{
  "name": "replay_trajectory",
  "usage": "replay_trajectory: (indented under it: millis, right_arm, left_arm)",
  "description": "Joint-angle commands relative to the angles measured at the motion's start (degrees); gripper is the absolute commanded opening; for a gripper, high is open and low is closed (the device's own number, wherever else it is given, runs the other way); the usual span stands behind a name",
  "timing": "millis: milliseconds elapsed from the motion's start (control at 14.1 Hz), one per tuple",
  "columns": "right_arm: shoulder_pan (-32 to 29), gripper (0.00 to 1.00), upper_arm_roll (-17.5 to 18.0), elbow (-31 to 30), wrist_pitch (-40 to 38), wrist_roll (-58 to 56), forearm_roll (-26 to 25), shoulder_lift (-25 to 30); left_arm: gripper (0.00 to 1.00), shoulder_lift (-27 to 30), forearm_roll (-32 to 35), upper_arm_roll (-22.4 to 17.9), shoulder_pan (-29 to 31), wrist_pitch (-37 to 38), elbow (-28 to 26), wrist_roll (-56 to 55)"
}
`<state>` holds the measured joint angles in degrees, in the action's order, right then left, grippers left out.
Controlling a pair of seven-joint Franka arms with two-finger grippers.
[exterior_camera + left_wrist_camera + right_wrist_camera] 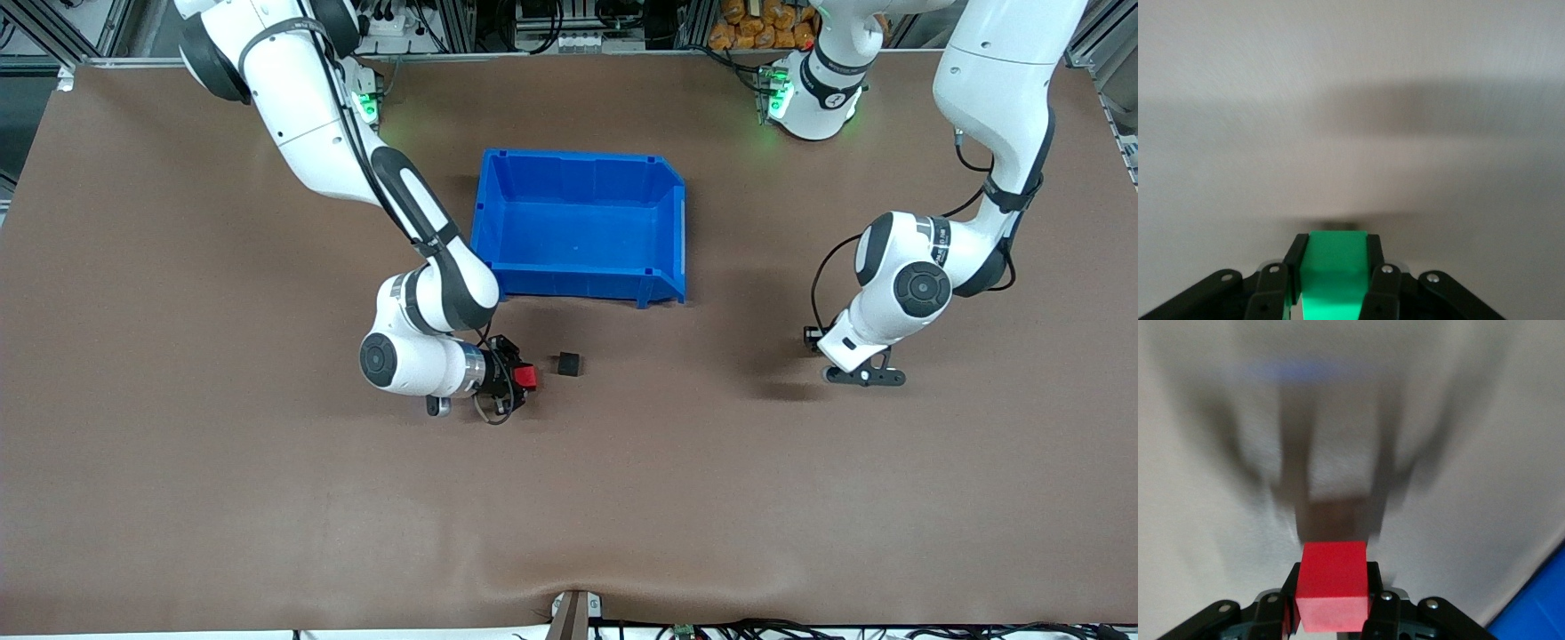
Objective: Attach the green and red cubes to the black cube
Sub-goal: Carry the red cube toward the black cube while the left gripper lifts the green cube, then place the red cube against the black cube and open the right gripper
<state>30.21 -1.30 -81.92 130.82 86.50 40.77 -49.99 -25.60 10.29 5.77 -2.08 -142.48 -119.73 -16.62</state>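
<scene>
The black cube (569,364) sits on the brown table, nearer the front camera than the blue bin. My right gripper (523,378) lies low beside it, shut on the red cube (529,377), which is a small gap away from the black cube. In the right wrist view the red cube (1333,585) fills the space between the fingers (1290,587). My left gripper (813,340) is low over the table toward the left arm's end. It is shut on the green cube (1335,267), which shows only in the left wrist view.
The blue bin (676,231) stands open at the table's middle, near the right arm's elbow. A corner of this bin (1538,607) shows in the right wrist view. Brown table (267,516) stretches toward the front camera.
</scene>
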Motion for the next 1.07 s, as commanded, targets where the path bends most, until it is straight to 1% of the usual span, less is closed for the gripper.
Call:
replay_trajectory:
  millis: [0, 142, 213, 355, 426, 497, 568, 639, 781, 923, 994]
  right_arm:
    - [1.8, 0.00, -0.6, -3.2, 3.0, 0.9, 1.2, 1.0]
    - [2.7, 0.00, -0.6, -3.9, 4.1, 1.3, 1.4, 1.0]
    - [3.3, 0.00, -0.6, -3.7, 4.4, 3.2, 1.4, 1.0]
    - [4.2, 0.00, -0.6, -3.5, 6.6, 5.3, 1.4, 0.9]
    - [4.5, 0.00, -0.6, -3.5, 6.6, 5.3, 1.5, 0.9]
    - [4.5, 0.07, -0.6, -3.3, 6.6, 5.5, 1.5, 0.9]
    - [4.5, 0.51, -0.6, -3.3, 6.6, 6.5, 1.4, 0.9]
    - [4.4, 0.99, -0.6, -3.3, 6.6, 7.2, 1.2, 0.9]
    - [3.6, 1.00, -0.6, -3.2, 6.0, 6.4, 0.7, 1.0]
    - [3.0, 1.00, -1.3, -3.0, 5.2, 6.0, 0.1, 1.7]
    - [1.9, 1.00, -2.4, -2.2, 4.5, 5.8, -1.5, 2.1]
  left_arm:
    - [0.00, -0.1, 0.8, 0.4, -3.4, 5.6, 6.1, -14.3]
    - [0.00, -1.2, 0.7, 0.7, -5.1, 9.6, 11.4, -27.2]
    - [0.00, -2.3, -0.5, 1.3, -5.4, 10.5, 13.8, -32.6]
    - [0.00, -4.6, -5.3, 3.6, -5.9, 10.8, 18.7, -44.1]
    - [0.00, -6.0, -6.6, 3.7, -7.3, 10.8, 20.8, -50.5]
    - [0.00, -7.6, -6.8, 3.7, -9.4, 10.8, 23.0, -57.5]
    - [0.00, -9.4, -6.8, 3.7, -11.4, 10.7, 25.1, -65.6]
    - [0.00, -11.5, -6.7, 3.7, -13.3, 10.8, 27.4, -73.6]
    - [0.00, -14.6, -6.8, 3.7, -17.1, 10.7, 30.7, -85.1]
    - [0.00, -16.6, -6.7, 3.7, -20.0, 10.6, 31.4, -91.7]
    - [0.00, -17.8, -6.8, 3.7, -21.5, 10.6, 32.5, -94.1]
